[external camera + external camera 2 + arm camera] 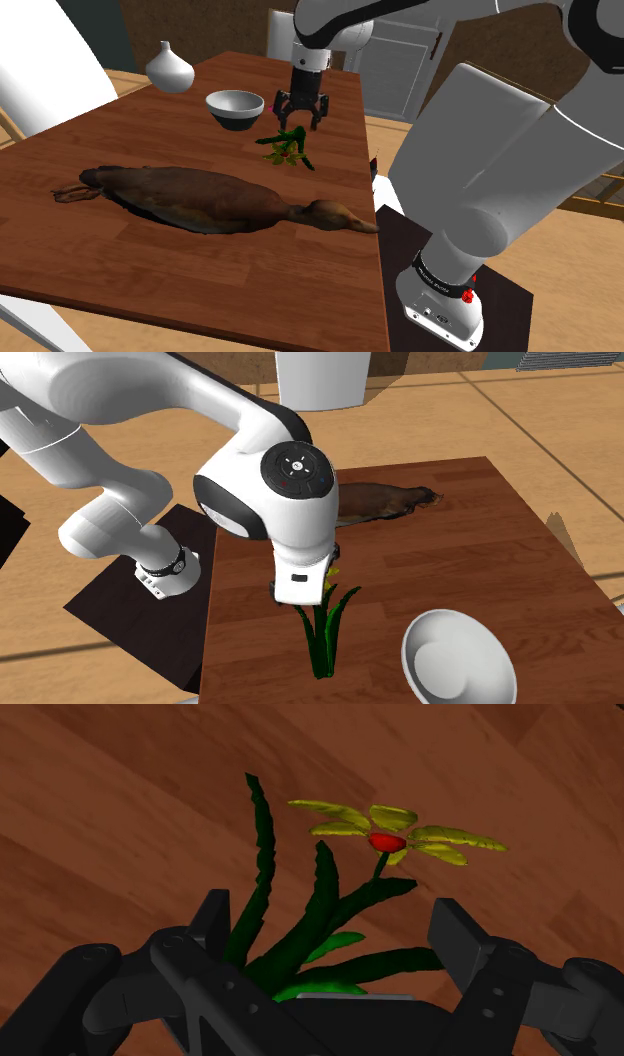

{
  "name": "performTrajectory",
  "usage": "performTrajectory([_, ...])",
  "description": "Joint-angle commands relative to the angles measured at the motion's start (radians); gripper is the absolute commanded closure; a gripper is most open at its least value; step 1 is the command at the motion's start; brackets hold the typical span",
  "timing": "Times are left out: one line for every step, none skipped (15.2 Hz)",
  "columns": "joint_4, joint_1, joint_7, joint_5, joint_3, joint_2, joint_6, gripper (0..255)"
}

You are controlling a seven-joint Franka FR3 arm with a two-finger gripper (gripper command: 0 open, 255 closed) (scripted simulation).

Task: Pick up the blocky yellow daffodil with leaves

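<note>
My gripper [335, 919] stands spread, holding nothing. The yellow daffodil [320, 899] lies flat on the wooden table [120, 125]. Its leaf cluster sits between my fingers, and its long axis runs away from my palm toward the blossom.

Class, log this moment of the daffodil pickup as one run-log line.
stage: pre-grasp | gripper: open, above daffodil | daffodil: on table, not held | nearby: bowl

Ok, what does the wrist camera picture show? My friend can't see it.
A yellow daffodil with a red centre and long dark green leaves lies on a brown wooden table. The robot's black hand is open close to it, its two fingers apart on either side of the base of the leaves.
</note>
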Motion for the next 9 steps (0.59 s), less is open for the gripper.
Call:
performTrajectory([-0.01, -0.001, -0.002, 0.001, -0.001, 0.015, 0.022, 0])
performTrajectory([-0.019, -0.001, -0.003, 0.002, 0.0, 0.019, 0.036, 0])
performTrajectory([-0.028, -0.001, -0.004, 0.002, 0.0, 0.023, 0.05, 0])
performTrajectory([-0.037, 0.0, -0.006, 0.003, 0.001, 0.028, 0.063, 0])
performTrajectory([-0.051, 0.0, -0.008, 0.004, 0.001, 0.036, 0.085, 0])
performTrajectory([-0.051, 0.0, -0.008, 0.004, 0.001, 0.035, 0.085, 0])
performTrajectory([-0.051, 0.0, -0.008, 0.004, 0.001, 0.036, 0.085, 0])
performTrajectory([-0.052, 0.0, -0.008, 0.004, 0.001, 0.035, 0.085, 255])
performTrajectory([-0.05, 0.0, -0.007, 0.004, 0.001, 0.036, 0.084, 255])
